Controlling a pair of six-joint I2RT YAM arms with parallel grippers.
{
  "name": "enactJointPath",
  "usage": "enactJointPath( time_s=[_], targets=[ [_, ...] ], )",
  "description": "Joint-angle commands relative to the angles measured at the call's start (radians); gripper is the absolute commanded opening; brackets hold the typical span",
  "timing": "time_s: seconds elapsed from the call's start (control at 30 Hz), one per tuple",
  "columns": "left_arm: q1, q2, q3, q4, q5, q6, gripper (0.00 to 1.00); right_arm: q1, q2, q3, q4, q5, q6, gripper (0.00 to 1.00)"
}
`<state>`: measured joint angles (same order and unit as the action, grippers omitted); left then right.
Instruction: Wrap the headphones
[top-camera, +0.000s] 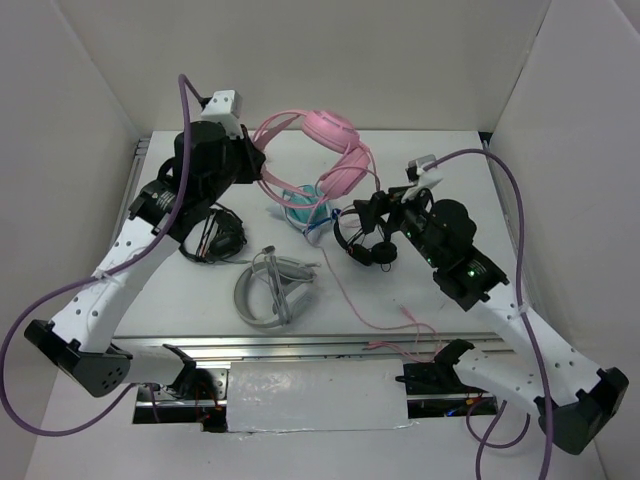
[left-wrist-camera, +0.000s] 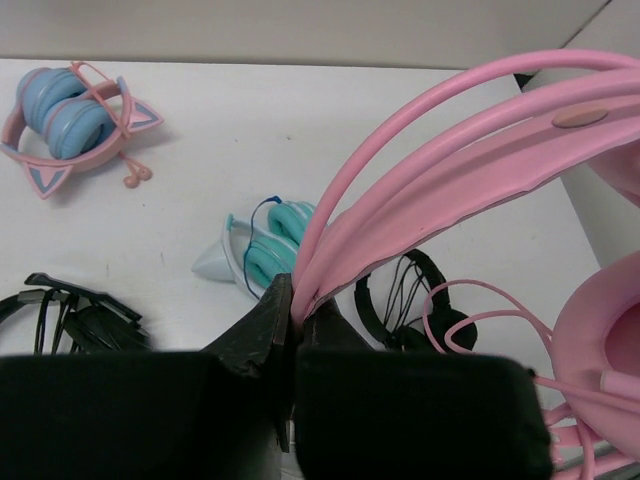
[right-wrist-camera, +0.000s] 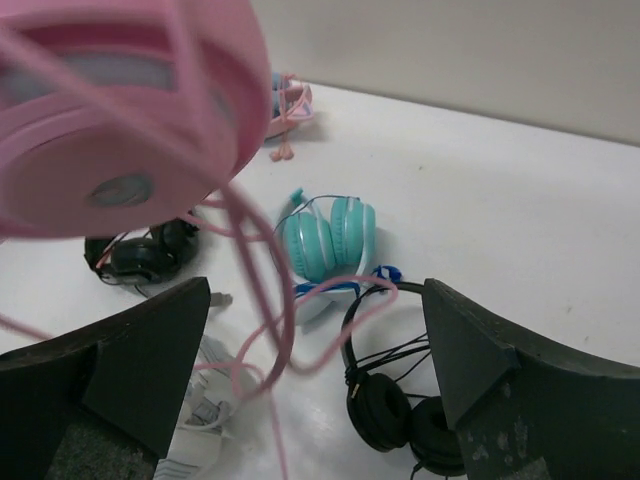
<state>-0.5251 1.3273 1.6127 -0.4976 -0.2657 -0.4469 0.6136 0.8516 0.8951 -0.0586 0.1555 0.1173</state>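
The pink headphones (top-camera: 338, 150) hang in the air over the back of the table. My left gripper (top-camera: 262, 172) is shut on their headband (left-wrist-camera: 450, 150), pinched between the fingertips (left-wrist-camera: 275, 305). One big round cup (right-wrist-camera: 120, 110) fills the upper left of the right wrist view. The thin pink cable (right-wrist-camera: 262, 290) dangles from it, blurred, looping between the spread fingers of my right gripper (right-wrist-camera: 315, 340), which is open and grips nothing. The cable's tail trails over the table toward the near edge (top-camera: 362, 320). My right gripper (top-camera: 368, 215) sits just right of the cups.
Teal headphones (top-camera: 305, 205) lie under the pink pair. Black headphones (top-camera: 365, 242) lie below my right gripper, and another black pair (top-camera: 215, 235) is at the left. Grey headphones (top-camera: 270, 290) lie nearer the front. A pink pair with blue cups (left-wrist-camera: 70, 125) rests by the back wall.
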Motion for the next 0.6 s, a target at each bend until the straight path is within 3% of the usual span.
enactJointPath(
  time_s=[0.0, 0.1, 0.13, 0.2, 0.23, 0.4, 0.57],
  targets=[
    [-0.001, -0.059, 0.003, 0.151, 0.088, -0.033, 0.0, -0.037, 0.05, 0.059, 0.083, -0.137, 0.025, 0.94],
    [-0.001, -0.059, 0.003, 0.14, 0.097, -0.033, 0.0, -0.074, 0.055, 0.013, 0.118, -0.186, 0.07, 0.85],
    [-0.001, -0.06, -0.005, 0.142, 0.102, -0.035, 0.0, -0.078, 0.038, -0.007, 0.156, -0.194, 0.084, 0.72],
    [-0.001, -0.076, -0.017, 0.149, 0.109, -0.035, 0.0, -0.087, 0.001, -0.064, 0.187, -0.229, 0.102, 0.61],
    [-0.001, -0.077, -0.029, 0.159, 0.111, -0.039, 0.0, -0.089, -0.017, -0.076, 0.192, -0.235, 0.107, 0.47],
    [-0.003, -0.105, -0.048, 0.159, 0.062, -0.039, 0.0, -0.072, -0.155, -0.107, 0.106, -0.223, 0.142, 0.12],
    [-0.001, -0.083, -0.066, 0.143, 0.017, -0.033, 0.0, -0.057, -0.293, -0.091, 0.0, -0.171, 0.145, 0.1]
  ],
)
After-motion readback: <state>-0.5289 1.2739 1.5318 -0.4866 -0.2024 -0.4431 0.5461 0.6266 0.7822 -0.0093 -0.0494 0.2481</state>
